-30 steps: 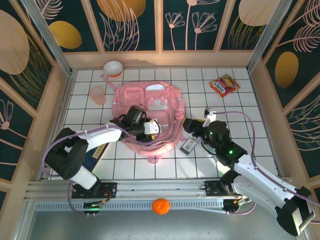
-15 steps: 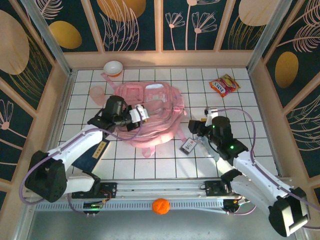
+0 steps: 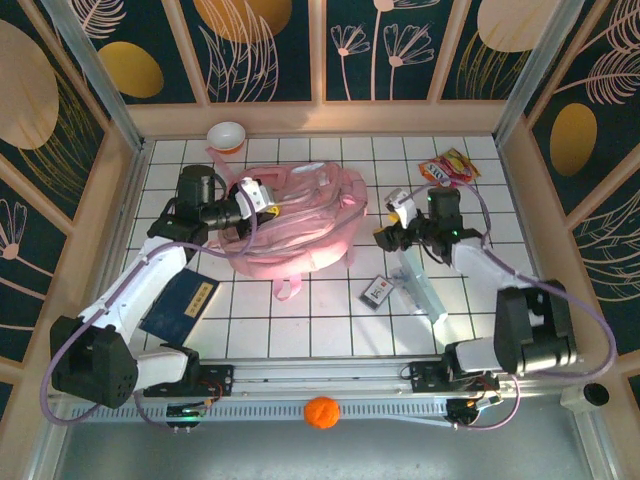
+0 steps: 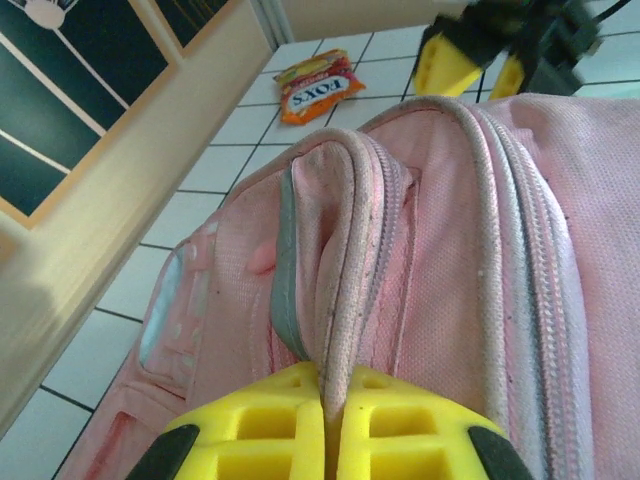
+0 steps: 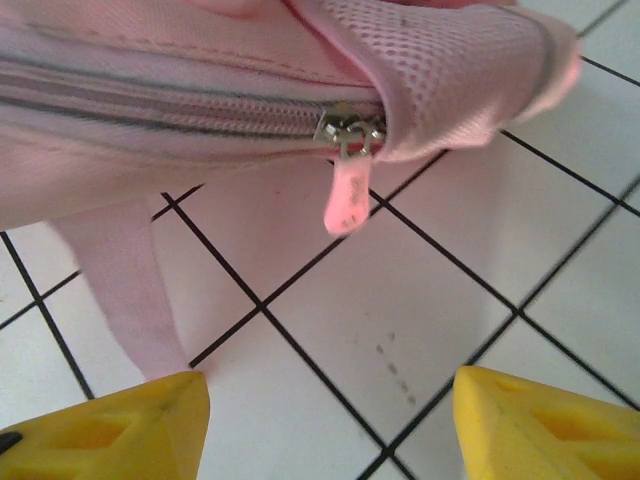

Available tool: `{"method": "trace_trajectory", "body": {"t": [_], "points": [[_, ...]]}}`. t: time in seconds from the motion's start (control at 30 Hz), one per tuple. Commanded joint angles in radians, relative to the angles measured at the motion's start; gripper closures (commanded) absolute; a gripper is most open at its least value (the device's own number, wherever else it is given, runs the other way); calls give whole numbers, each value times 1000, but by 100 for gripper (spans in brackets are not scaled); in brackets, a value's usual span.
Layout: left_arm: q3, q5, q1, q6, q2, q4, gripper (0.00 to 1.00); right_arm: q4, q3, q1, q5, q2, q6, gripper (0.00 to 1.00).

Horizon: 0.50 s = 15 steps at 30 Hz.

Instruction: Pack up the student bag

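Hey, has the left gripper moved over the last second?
Yes. The left gripper has moved away from the near rail and leftward, closer to the white bowl, pulling the student bag along with it.

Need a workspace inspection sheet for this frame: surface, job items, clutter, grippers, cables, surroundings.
Surface: white tiled table, dark grid lines, no spills seen.
Job's things: student bag bunched mid-table, a strap trailing toward the near edge; zipper pull hangs at the end of a closed zip.
Clutter: bowl far left; snack packet far right; dark booklet near left; small card and pale long box near right; orange ball on the front rail.
Grippers: left gripper shut on a fold of the bag; right gripper open, facing the zipper pull, not touching.
Cables: purple cables along both arms, no snag seen.
Surroundings: wood-framed floral panels.
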Motion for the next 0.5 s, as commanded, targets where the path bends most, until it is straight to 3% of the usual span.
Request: {"method": "trace_trajectory", "body": {"t": [0.0,0.23,0.47], "points": [[70,151,4,-7,-6,123,100,-28,82,-9,-120,104,-153,35],[43,126,4,12,-27,123,100,-30,198,-18,-237,249,-212,36],[24,62,4,12,-18,150,100,-153,209,-36,-349,223,-321,50]]}}
